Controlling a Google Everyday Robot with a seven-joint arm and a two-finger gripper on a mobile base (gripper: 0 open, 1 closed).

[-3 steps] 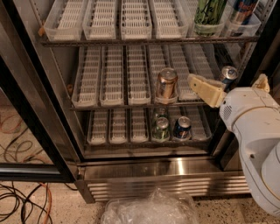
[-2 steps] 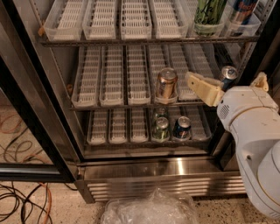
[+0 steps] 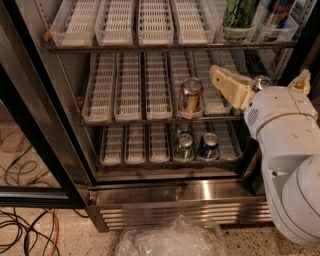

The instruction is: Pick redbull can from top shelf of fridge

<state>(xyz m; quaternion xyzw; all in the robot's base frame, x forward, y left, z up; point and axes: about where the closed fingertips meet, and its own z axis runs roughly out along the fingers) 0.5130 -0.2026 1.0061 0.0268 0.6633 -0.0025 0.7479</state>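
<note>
Hovering at the right below the top shelf (image 3: 150, 48), the gripper (image 3: 265, 85) holds its fingers (image 3: 229, 85) spread, presumably ready to rise around the upright redbull can (image 3: 278, 12).

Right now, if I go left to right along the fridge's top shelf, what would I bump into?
white slotted trays → tall green can → redbull can. The claw is lower down, in front of the middle shelf, on the right.
</note>
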